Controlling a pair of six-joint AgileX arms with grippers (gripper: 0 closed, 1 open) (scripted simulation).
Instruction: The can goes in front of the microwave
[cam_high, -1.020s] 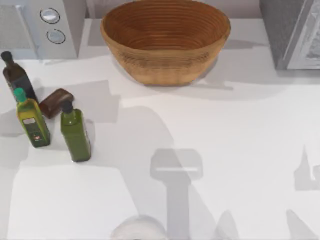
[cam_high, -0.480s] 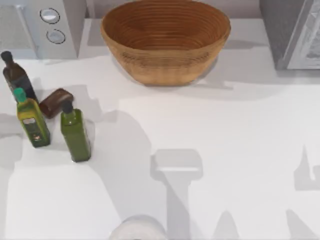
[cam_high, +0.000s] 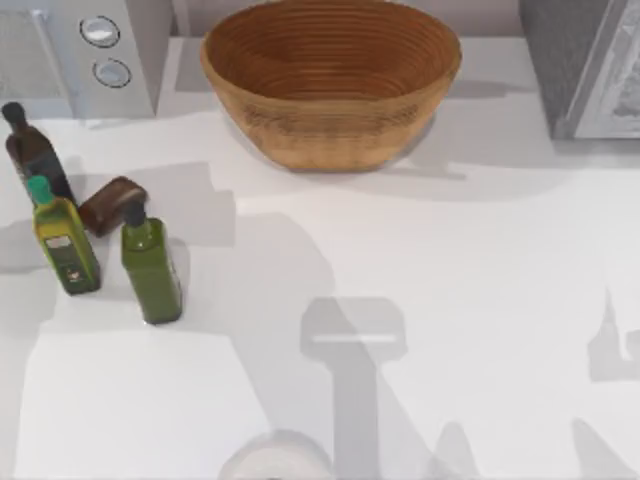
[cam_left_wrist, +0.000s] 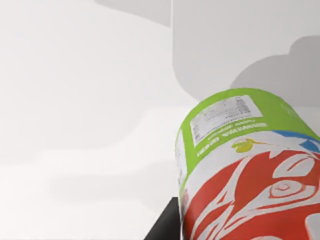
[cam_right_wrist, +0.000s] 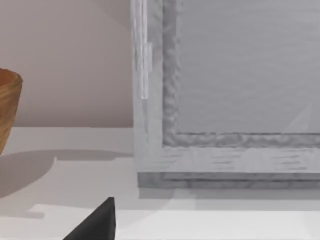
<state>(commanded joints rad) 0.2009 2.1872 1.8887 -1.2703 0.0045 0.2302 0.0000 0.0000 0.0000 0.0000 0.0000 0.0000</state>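
Can (cam_left_wrist: 250, 170) close up in left wrist view, above white bench (cam_left_wrist: 75, 100), dark left pincer finger (cam_left_wrist: 162, 225) beside it; grip cannot be told. Microwave (cam_high: 85, 55) at bench's far left corner, 3 bottles (cam_high: 150, 265) before it. Right pincer finger (cam_right_wrist: 95, 222) near a grey cabinet (cam_right_wrist: 225, 95); gap cannot be told.

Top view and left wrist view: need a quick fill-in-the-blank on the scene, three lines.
1. The microwave has ___ round dials on its panel.
2. The band at the base of the can is lime-___.
3. The bottles standing at the top view's left number ___.
Missing words: two; green; three.
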